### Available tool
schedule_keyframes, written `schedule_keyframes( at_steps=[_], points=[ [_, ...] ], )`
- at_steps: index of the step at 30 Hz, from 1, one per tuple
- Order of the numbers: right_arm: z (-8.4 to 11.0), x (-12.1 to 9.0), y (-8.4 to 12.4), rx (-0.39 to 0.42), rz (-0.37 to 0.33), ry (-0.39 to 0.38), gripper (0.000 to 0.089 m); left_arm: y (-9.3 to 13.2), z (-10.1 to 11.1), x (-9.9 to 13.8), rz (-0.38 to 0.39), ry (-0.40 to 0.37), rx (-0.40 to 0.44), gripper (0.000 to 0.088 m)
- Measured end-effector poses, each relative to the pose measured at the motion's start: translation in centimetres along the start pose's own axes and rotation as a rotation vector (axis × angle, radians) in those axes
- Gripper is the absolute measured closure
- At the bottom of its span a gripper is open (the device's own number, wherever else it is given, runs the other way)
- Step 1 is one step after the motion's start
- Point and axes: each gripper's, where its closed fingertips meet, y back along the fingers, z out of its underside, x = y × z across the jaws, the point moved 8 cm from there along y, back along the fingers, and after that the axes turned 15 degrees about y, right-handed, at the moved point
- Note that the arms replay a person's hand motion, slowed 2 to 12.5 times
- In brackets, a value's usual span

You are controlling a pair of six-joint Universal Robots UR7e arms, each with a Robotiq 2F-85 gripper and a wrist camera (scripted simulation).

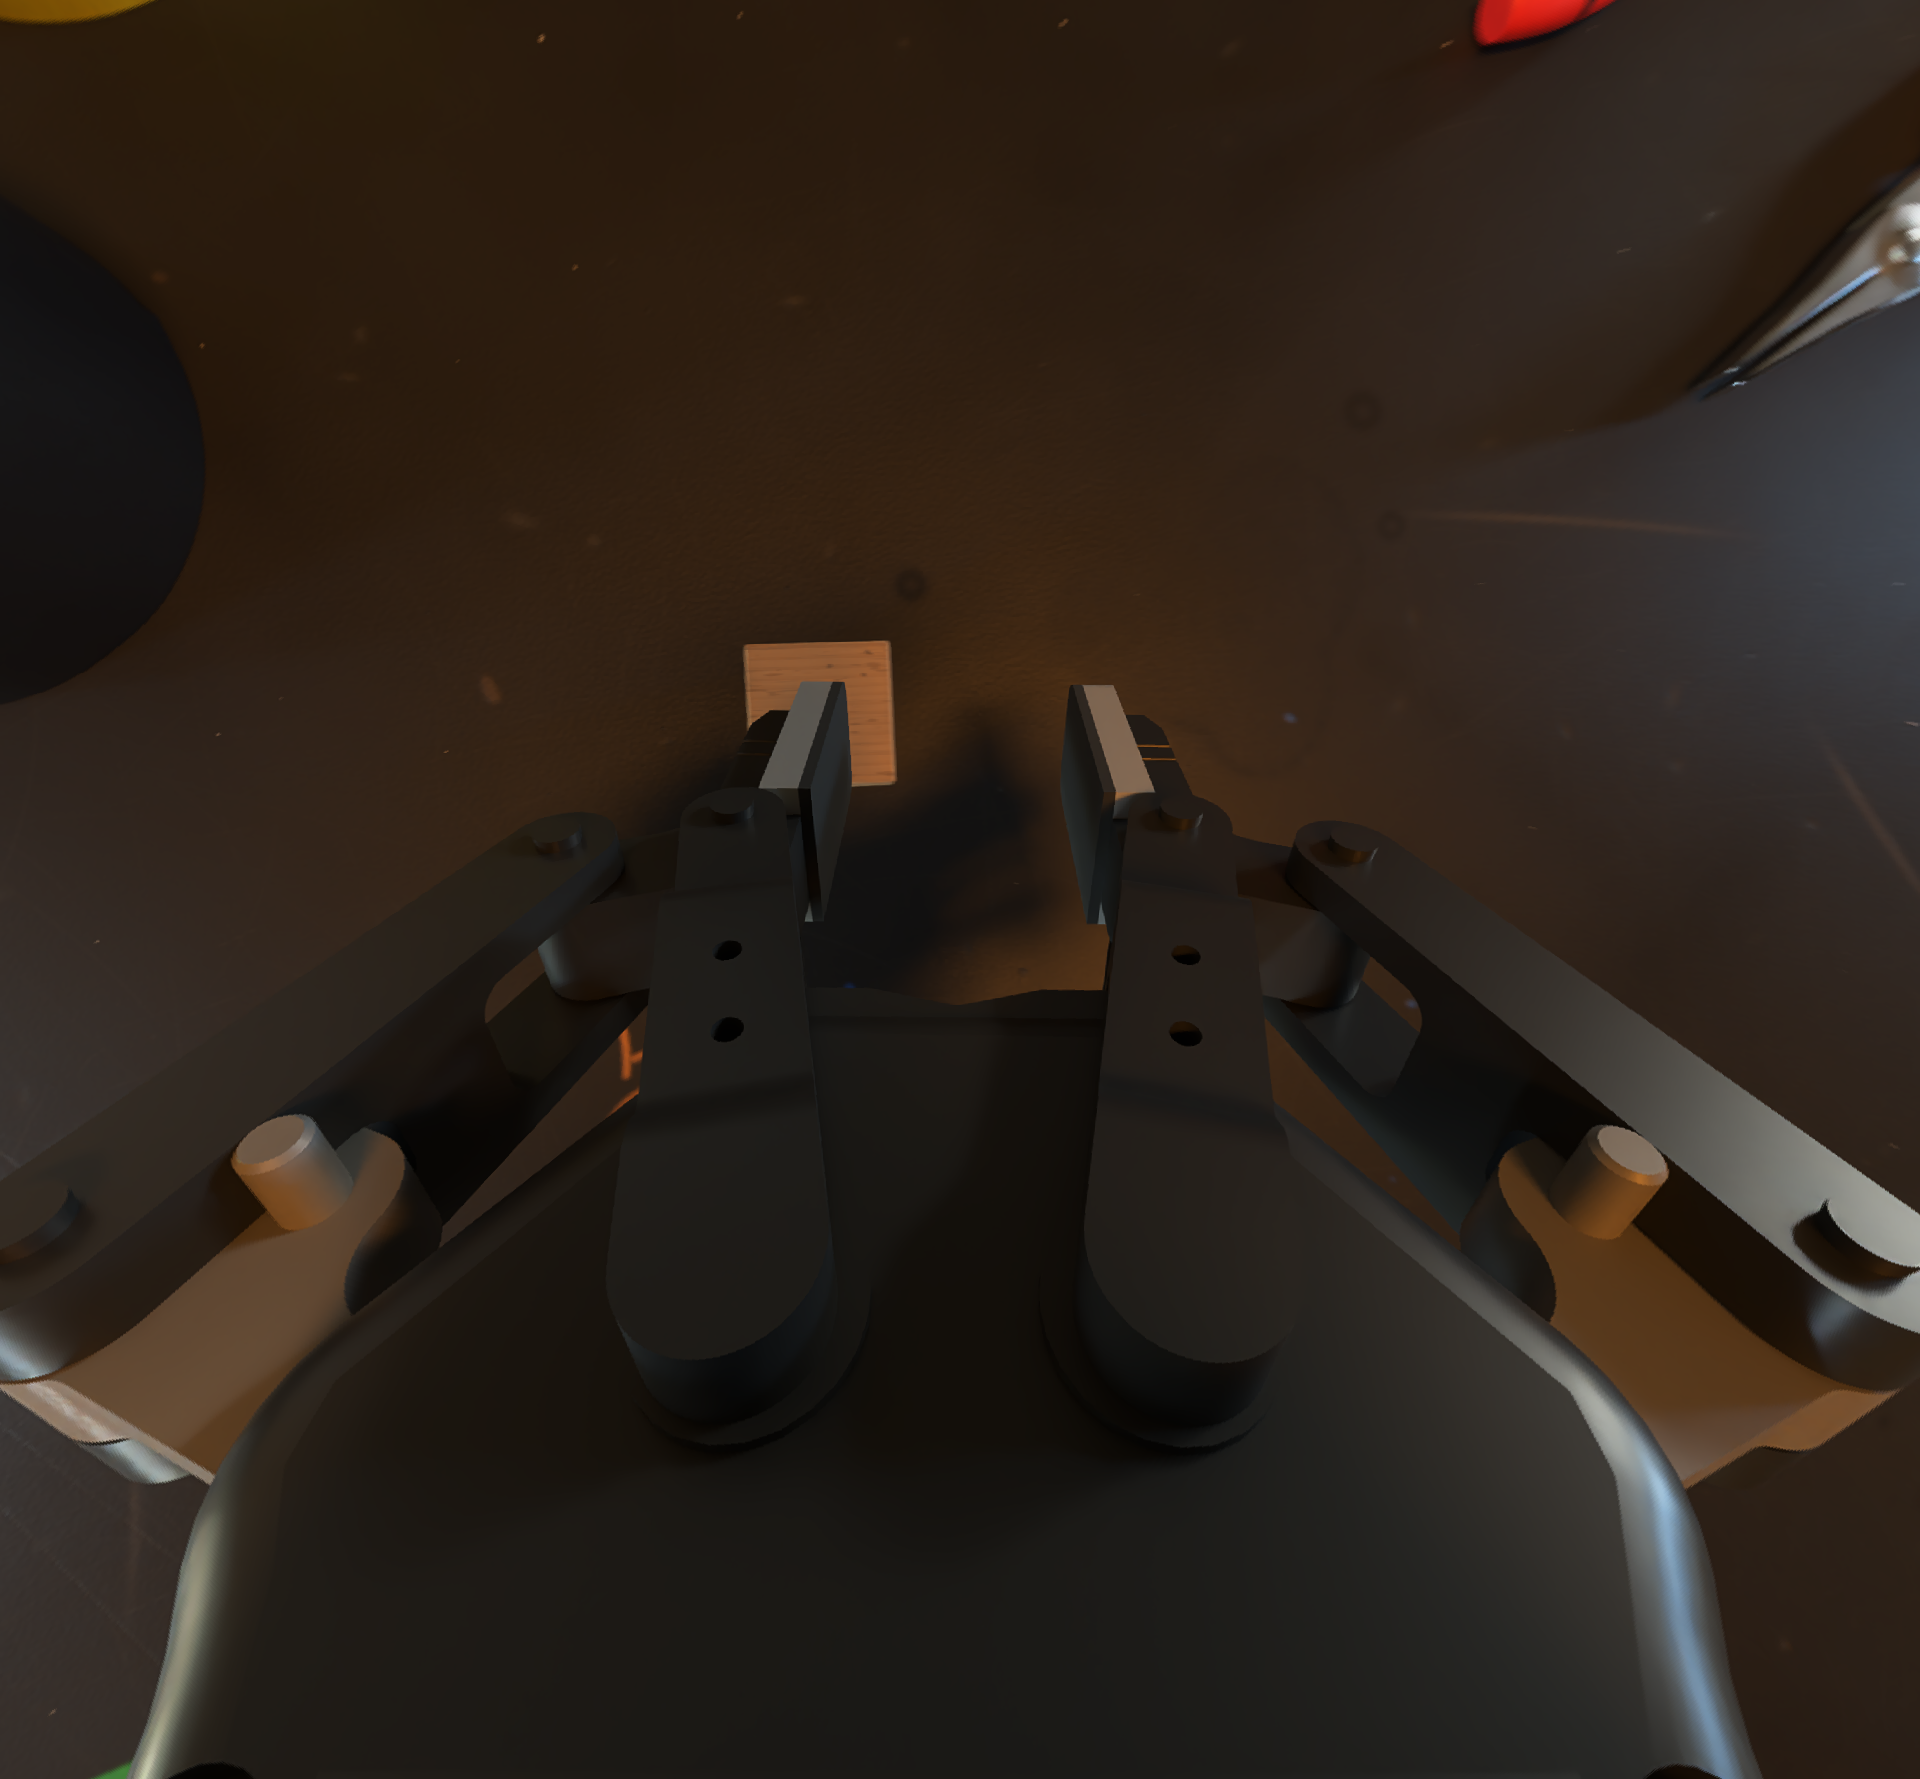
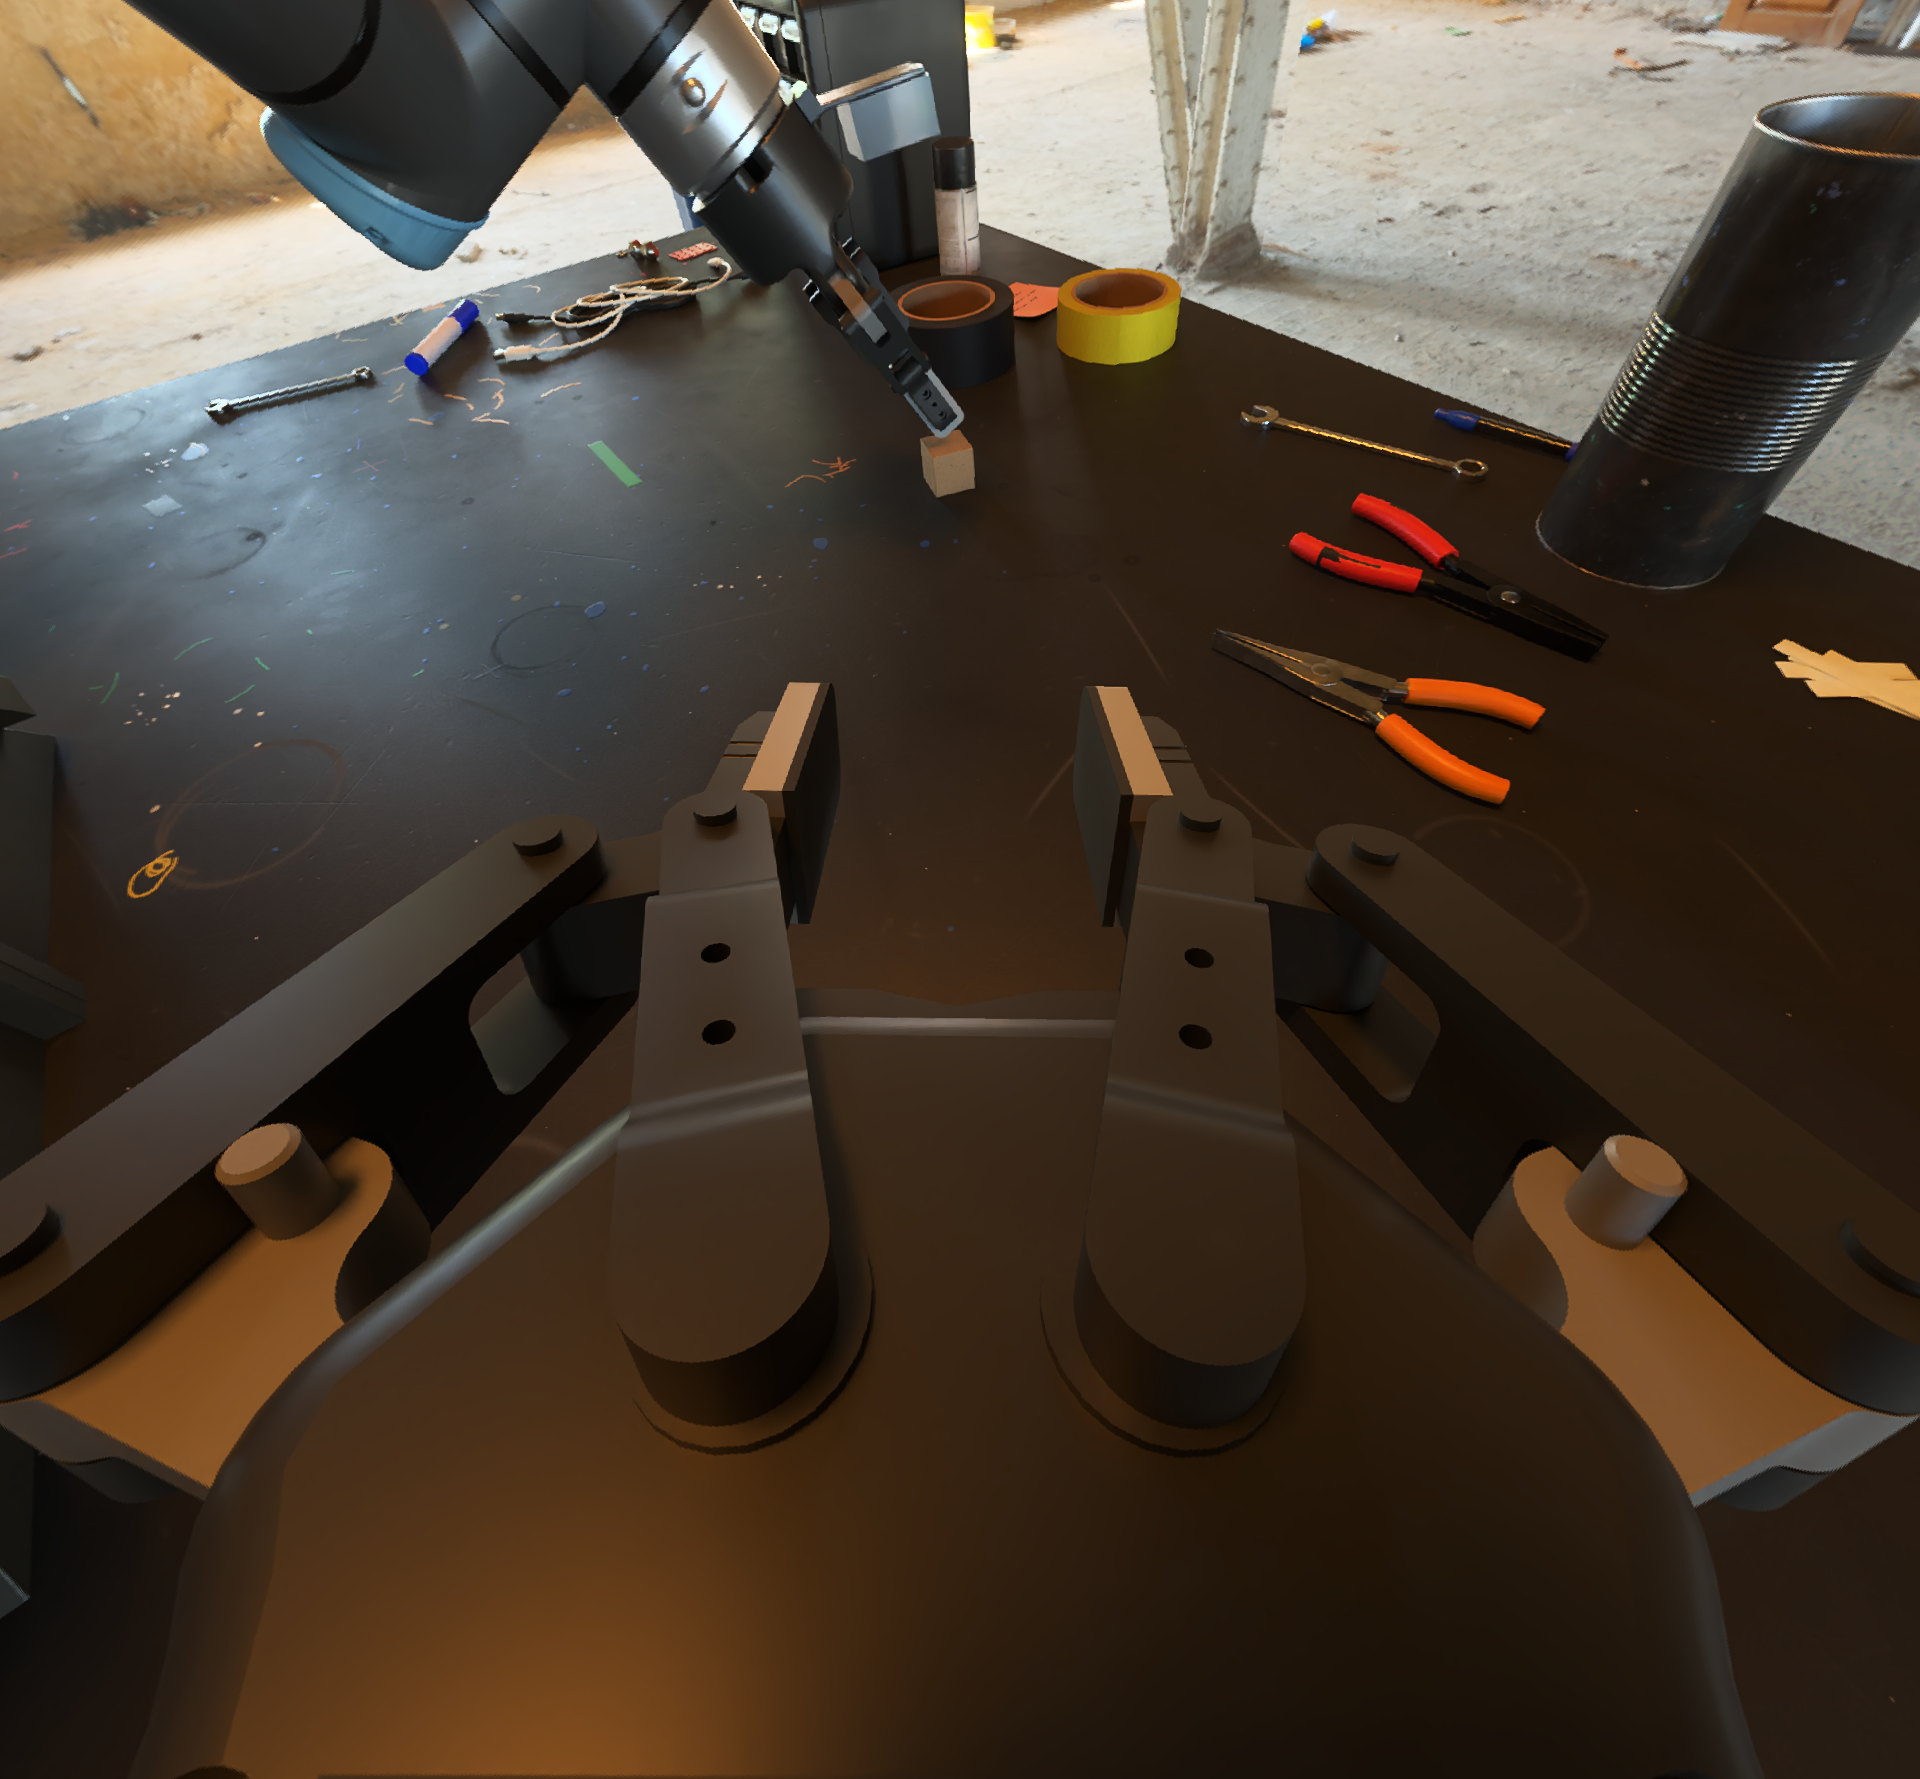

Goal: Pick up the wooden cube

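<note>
The wooden cube (image 1: 868,706) is small and pale and rests on the black table (image 1: 1039,327). In the left wrist view my left gripper (image 1: 956,690) is open and empty, close above the table. The cube lies under the tip of its left finger (image 1: 805,742), left of the gap and partly hidden by the finger. In the right wrist view the cube (image 2: 948,467) sits mid-table with the left gripper (image 2: 933,408) just above its top. My right gripper (image 2: 951,690) is open and empty, well back from the cube.
A black tape roll (image 2: 956,327) and a yellow tape roll (image 2: 1119,316) stand just behind the cube. Red pliers (image 2: 1434,571), orange pliers (image 2: 1392,701), a wrench (image 2: 1361,443) and a tall dark pipe (image 2: 1745,358) are on the right. A black machine (image 2: 862,67) stands at the back.
</note>
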Motion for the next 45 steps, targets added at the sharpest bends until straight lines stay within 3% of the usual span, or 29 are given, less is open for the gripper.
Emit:
schedule_keyframes(
  at_steps=[13,26,45],
  points=[
    [0.2,0.4,0.7,0.020,-0.008,-0.014,0.0477,-3.1,-0.1,-2.7,-0.149,0.027,-0.090,0.0522],
    [0.2,1.0,1.2,0.047,-0.014,-0.032,0.0477,-4.3,-0.3,-3.0,-0.120,0.053,-0.089,0.0570],
    [-0.1,0.7,1.3,0.056,-0.026,-0.020,0.0477,-4.6,-0.1,-2.6,-0.116,0.046,-0.075,0.0520]
  ],
)
